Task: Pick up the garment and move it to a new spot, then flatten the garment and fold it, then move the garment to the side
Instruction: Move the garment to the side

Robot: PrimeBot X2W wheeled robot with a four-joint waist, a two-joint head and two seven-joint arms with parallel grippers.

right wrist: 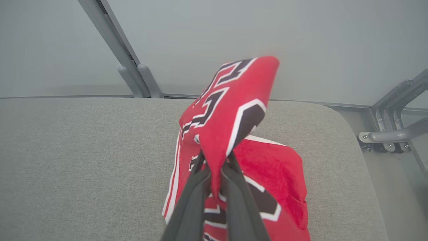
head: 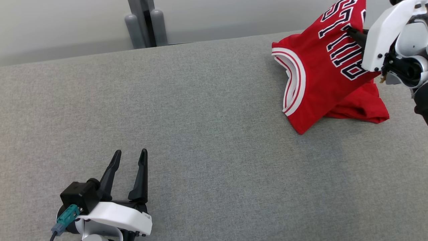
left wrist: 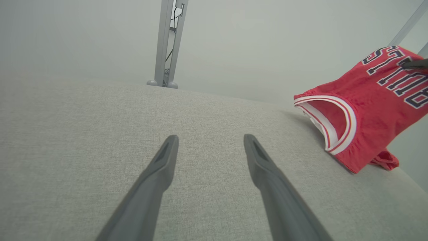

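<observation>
The garment [head: 321,77] is a red jersey with white trim and dark lettering. It hangs partly lifted at the table's far right, its lower folds still resting on the grey cloth. My right gripper [head: 351,31] is shut on its upper fabric; in the right wrist view the two fingers pinch a red fold of the garment [right wrist: 230,113] at the right gripper [right wrist: 215,160]. My left gripper [head: 130,157] stands open near the front left, far from the jersey, nothing between its fingers. The left wrist view shows the left gripper [left wrist: 210,142] open over bare cloth and the garment [left wrist: 361,110] at the right.
The grey fabric table [head: 200,117] stretches wide between the two arms. A grey metal post [head: 145,23] stands behind its far edge. Metal frame brackets [right wrist: 391,130] sit beyond the table's right end. A pale wall lies behind.
</observation>
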